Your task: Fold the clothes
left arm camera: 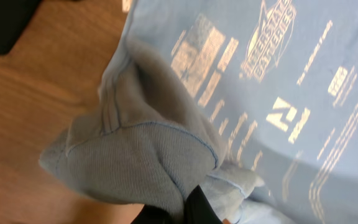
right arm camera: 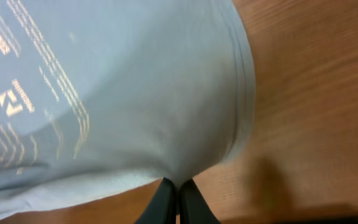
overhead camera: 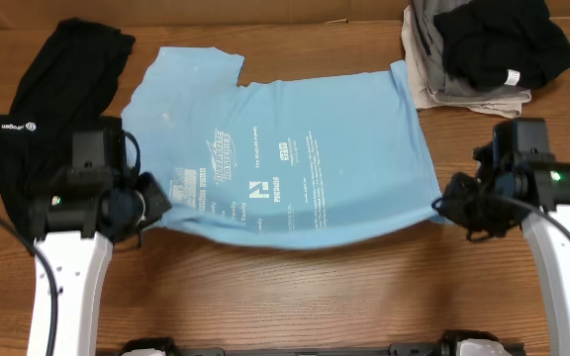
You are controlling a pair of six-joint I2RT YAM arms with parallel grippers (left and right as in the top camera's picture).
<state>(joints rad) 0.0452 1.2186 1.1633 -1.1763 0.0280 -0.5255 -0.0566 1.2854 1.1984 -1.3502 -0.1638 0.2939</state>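
Observation:
The light blue T-shirt [overhead camera: 285,158] with white print lies spread across the middle of the table, its near edge lifted and curled at both corners. My left gripper [overhead camera: 151,208] is shut on the shirt's near left corner, where the cloth bunches [left arm camera: 135,162] over the jaws [left arm camera: 188,208]. My right gripper [overhead camera: 443,210] is shut on the near right corner; its jaws [right arm camera: 178,193] pinch the hem of the shirt [right arm camera: 135,93]. A black top [overhead camera: 57,89] with a small white logo lies at the far left, partly under my left arm.
A pile of black and beige garments [overhead camera: 483,49] sits at the back right corner. Bare wooden table [overhead camera: 295,297] runs along the front.

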